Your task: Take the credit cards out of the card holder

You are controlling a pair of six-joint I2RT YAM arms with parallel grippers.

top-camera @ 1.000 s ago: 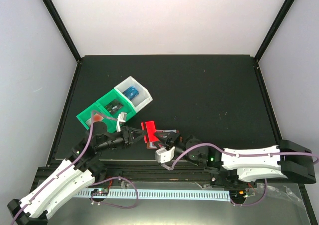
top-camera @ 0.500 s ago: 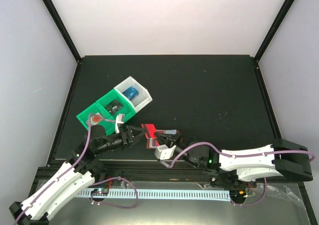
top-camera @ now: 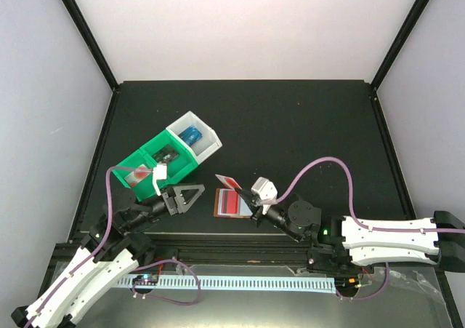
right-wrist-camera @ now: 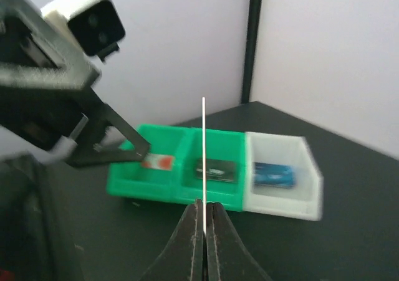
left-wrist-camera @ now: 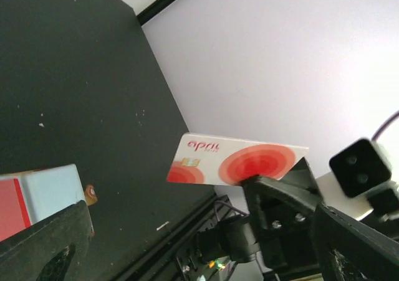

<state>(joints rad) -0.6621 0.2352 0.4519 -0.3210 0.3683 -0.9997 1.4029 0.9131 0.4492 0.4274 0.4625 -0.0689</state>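
Table [top-camera: 305, 124]: R tool [right-wrist-camera: 204, 207] pinches card [left-wrist-camera: 237, 161], L tool [top-camera: 190, 198] wide.

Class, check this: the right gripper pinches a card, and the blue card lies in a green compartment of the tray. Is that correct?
Not quite: the blue card lies in the tray's white compartment, as the right wrist view shows. The right gripper does pinch a card.

white-and-red card [left-wrist-camera: 240, 162] pinched by right tool [left-wrist-camera: 257, 182], card holder [left-wrist-camera: 53, 190] corner lower left

Card holder [top-camera: 227, 203] lies before and right of bin tray [top-camera: 183, 171]
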